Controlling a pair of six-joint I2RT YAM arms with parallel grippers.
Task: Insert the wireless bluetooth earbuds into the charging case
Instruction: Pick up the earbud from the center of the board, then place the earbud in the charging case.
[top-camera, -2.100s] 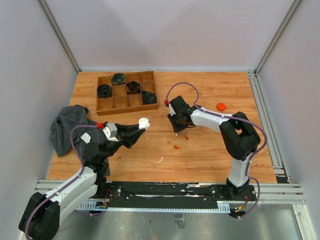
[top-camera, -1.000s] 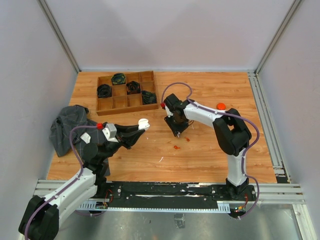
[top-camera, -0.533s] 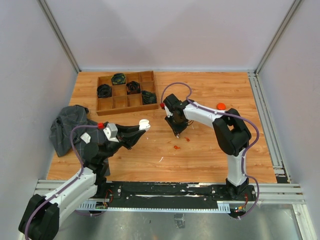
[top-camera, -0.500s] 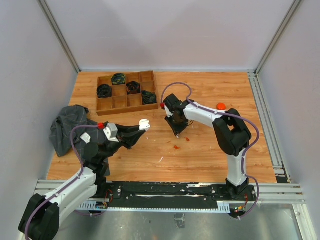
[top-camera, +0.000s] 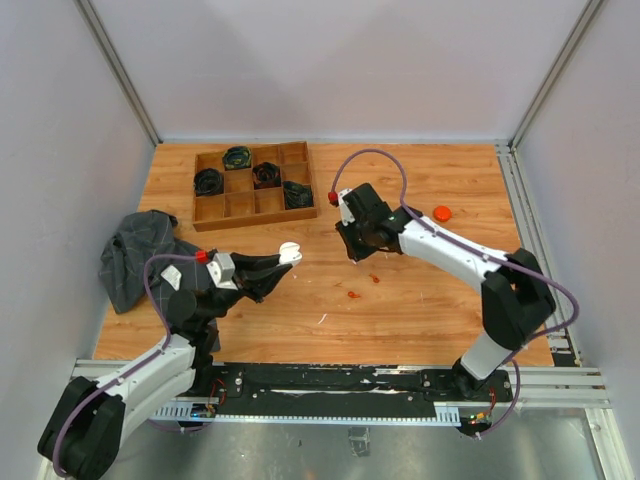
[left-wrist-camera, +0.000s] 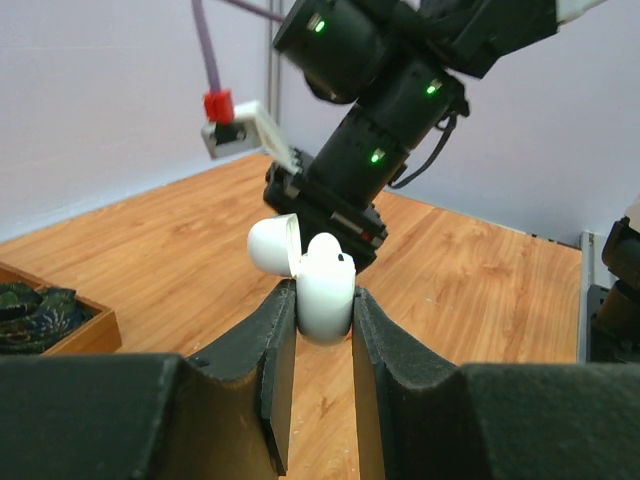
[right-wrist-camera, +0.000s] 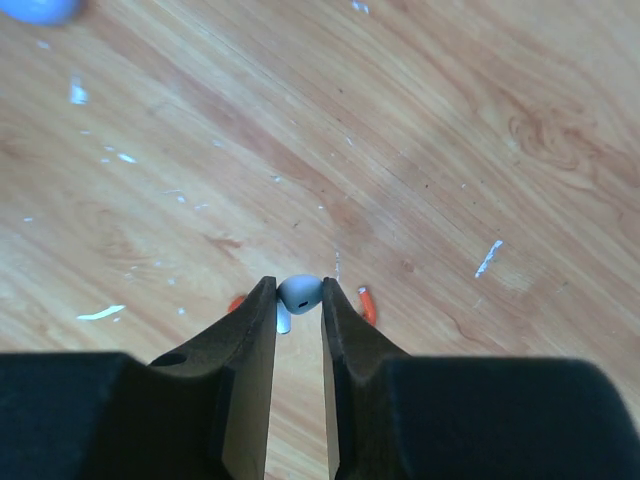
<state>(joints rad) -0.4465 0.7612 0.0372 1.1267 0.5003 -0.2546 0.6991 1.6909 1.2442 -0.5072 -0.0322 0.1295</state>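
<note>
My left gripper (top-camera: 282, 259) is shut on the white charging case (left-wrist-camera: 325, 290), held off the table with its lid (left-wrist-camera: 272, 245) flipped open; from above the case (top-camera: 289, 251) shows left of centre. My right gripper (right-wrist-camera: 299, 291) is shut on a pale lavender earbud (right-wrist-camera: 300, 292), its stem pointing down beside the left finger. Seen from above, the right gripper (top-camera: 353, 251) hangs over the table's middle, right of the case. Two small orange-red pieces (top-camera: 353, 295) (top-camera: 375, 279) lie on the wood below it, and they flank the fingertips in the right wrist view (right-wrist-camera: 366, 305).
A wooden compartment tray (top-camera: 252, 222) with dark coiled items stands at the back left. A grey cloth (top-camera: 135, 255) lies at the left edge. An orange puck (top-camera: 442, 213) sits back right. A pale blue round thing (right-wrist-camera: 40, 8) shows at the right wrist view's top left corner.
The right gripper has closed on the lavender earbud and risen off the table, with its elbow swung out to the right. The left arm has lowered a little, the case still in its grip.
</note>
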